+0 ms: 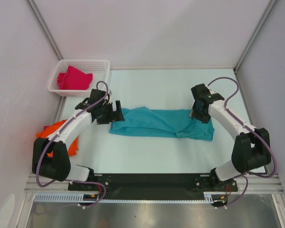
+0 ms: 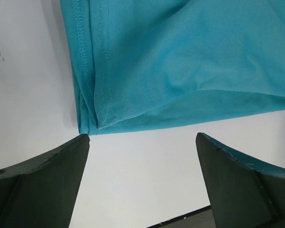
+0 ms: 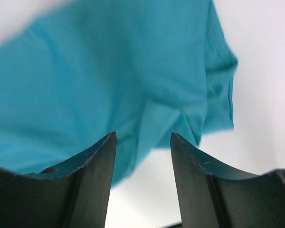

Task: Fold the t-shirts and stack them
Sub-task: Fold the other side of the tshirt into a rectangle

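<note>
A teal-blue t-shirt [image 1: 156,122] lies folded into a long strip across the middle of the table. My left gripper [image 1: 116,111] hovers at its left end, open wide. In the left wrist view the left gripper [image 2: 142,135] has only bare table between its fingers, just short of the teal shirt's hemmed corner [image 2: 92,114]. My right gripper [image 1: 198,114] is over the strip's right end. In the right wrist view the right gripper [image 3: 143,134] stands open above the bunched teal cloth [image 3: 109,76], with nothing between its fingers. An orange t-shirt [image 1: 47,129] lies partly hidden under the left arm. A magenta t-shirt [image 1: 73,78] sits crumpled in the basket.
The white lattice basket [image 1: 85,61] stands at the table's back left corner. Grey walls close in the left and right sides. A black mounting rail [image 1: 152,180] runs along the near edge between the arm bases.
</note>
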Controlling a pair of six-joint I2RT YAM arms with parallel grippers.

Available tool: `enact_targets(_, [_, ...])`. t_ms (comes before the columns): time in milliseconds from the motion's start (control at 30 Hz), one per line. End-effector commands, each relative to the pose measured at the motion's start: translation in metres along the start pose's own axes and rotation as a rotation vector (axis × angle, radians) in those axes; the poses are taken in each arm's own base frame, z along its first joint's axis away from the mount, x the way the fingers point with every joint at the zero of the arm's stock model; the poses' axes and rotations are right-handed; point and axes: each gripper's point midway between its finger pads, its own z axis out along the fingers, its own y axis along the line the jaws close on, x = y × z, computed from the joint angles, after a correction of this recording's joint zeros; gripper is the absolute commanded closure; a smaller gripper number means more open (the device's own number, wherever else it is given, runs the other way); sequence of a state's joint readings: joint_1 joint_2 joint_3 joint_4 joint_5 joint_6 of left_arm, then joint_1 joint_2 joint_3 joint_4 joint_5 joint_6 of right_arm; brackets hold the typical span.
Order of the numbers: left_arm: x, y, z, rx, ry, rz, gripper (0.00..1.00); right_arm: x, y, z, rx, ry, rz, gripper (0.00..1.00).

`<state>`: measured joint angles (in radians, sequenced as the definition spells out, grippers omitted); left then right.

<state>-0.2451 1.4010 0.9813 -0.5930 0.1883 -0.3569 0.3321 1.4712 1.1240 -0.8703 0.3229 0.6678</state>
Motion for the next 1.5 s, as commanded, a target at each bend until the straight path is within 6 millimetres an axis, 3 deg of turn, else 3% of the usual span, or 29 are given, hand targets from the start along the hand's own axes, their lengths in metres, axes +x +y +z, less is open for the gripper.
enact_targets(0, [-0.009, -0.004, -0.015, 0.026, -0.06, 0.026, 0.01, -0.052, 0.016, 0.008, -0.062, -0.061, 0.058, 0.45])
enact_targets(133, [-0.011, -0.002, -0.018, 0.027, -0.069, 0.027, 0.01, -0.078, 0.008, 0.035, -0.025, -0.046, 0.112, 0.46])
enact_targets(333, [-0.012, 0.003, -0.019, 0.026, -0.073, 0.025, 0.0, -0.073, -0.004, 0.067, 0.041, 0.0, 0.127, 0.46])
enact_targets(867, [-0.012, 0.009, -0.01, 0.034, -0.054, 0.012, 0.01, -0.072, -0.05, 0.079, 0.147, -0.011, 0.188, 0.47])
enact_targets(1467, [-0.013, 0.011, -0.012, 0.032, -0.055, 0.008, 0.01, -0.052, -0.054, 0.112, 0.176, 0.047, 0.182, 0.48])
